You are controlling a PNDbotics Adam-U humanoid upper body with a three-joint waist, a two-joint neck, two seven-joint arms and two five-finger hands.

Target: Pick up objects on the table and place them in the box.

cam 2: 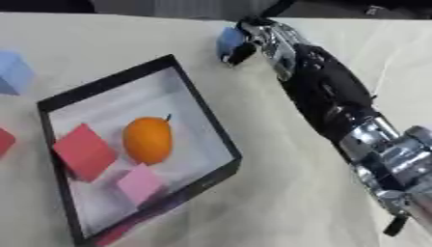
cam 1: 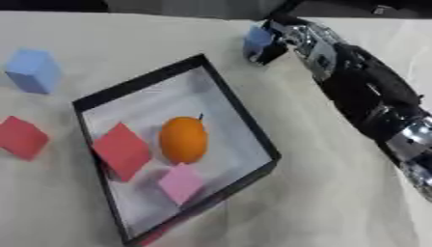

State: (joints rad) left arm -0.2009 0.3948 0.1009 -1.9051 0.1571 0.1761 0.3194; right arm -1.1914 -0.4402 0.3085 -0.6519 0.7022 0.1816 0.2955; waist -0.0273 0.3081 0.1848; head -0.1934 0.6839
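A black-rimmed box (cam 1: 239, 109) lies tilted at the middle of the table. Inside it are an orange fruit (cam 1: 183, 139), a red block (cam 1: 122, 150) and a pink block (cam 1: 182, 183). My right hand (cam 1: 283, 37) reaches in from the right to the far side of the table, beyond the box's far corner, and its fingers are curled round a small blue block (cam 1: 256, 38). A larger light blue cube (cam 1: 33, 70) sits at the far left, and a red block (cam 1: 21, 137) lies left of the box. My left hand is out of sight.
My right arm (cam 2: 333, 103) stretches along the right side of the table. A beige cloth (cam 1: 320, 193) covers the table, with bare cloth to the right of the box. The table's far edge runs just behind my right hand.
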